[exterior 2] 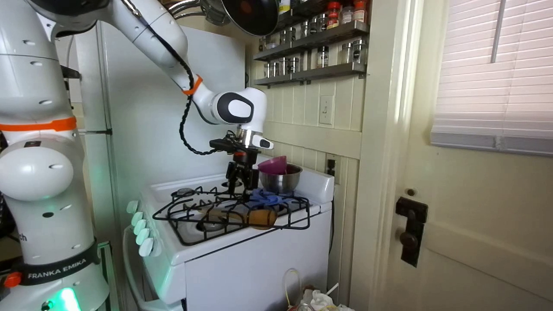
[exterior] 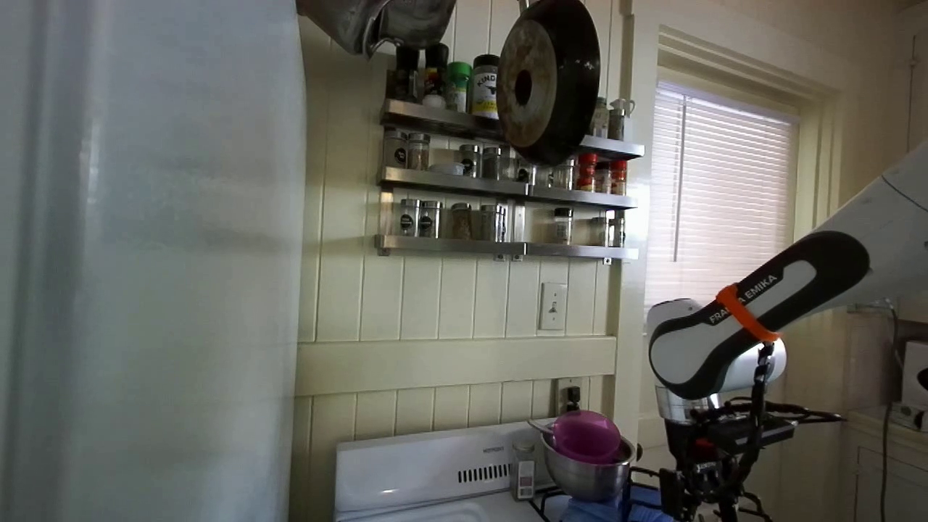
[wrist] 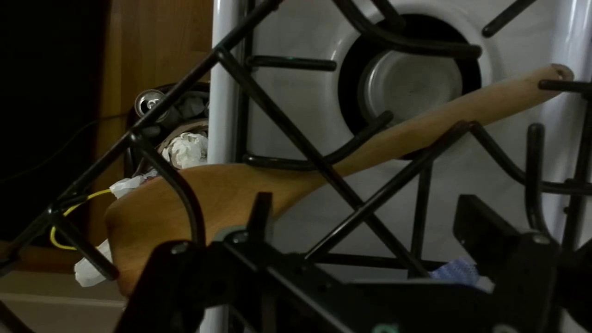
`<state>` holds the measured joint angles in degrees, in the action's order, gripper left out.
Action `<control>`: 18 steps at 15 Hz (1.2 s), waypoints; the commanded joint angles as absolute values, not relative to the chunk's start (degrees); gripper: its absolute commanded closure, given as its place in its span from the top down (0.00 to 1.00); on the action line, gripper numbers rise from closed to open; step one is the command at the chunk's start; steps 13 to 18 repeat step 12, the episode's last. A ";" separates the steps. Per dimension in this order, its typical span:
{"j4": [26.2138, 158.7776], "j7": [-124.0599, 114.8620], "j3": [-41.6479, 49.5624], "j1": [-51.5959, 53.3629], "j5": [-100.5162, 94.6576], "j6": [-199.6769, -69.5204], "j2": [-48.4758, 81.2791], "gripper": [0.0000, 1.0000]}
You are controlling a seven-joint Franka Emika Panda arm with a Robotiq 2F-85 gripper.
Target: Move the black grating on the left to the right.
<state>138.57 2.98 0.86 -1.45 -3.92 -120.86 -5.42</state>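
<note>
The black grating (exterior 2: pixel 281 227) lies askew on the stovetop and juts past the stove's side edge. In the wrist view its thin diagonal bars (wrist: pixel 296 138) cross above a lower grate (wrist: pixel 291 63) that sits around a burner. My gripper (wrist: pixel 367 212) points down over the grating with its fingers wide apart. Bars cross between the fingertips in the wrist view; I cannot tell if the fingers touch them. In an exterior view the gripper (exterior 2: pixel 239 193) is at the grating's far side, near the steel bowl. Elsewhere the fingertips are cut off by the frame's bottom edge.
A wooden paddle (wrist: pixel 194 194) lies under the grating's bars. A blue cloth (exterior 2: pixel 268 198) lies beside the gripper. A steel bowl (exterior 2: pixel 281 182) with a purple pot (exterior 2: pixel 274 165) in it stands at the stove's back. A bin of rubbish (exterior 2: pixel 317 300) stands below the stove's side.
</note>
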 commanded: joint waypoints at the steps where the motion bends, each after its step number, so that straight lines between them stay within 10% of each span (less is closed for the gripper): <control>1: 139.22 1.95 0.87 -1.46 -5.29 -118.94 -8.48 1.00; 18: 139.14 3.46 0.85 -1.41 -10.99 -118.46 -13.09 1.00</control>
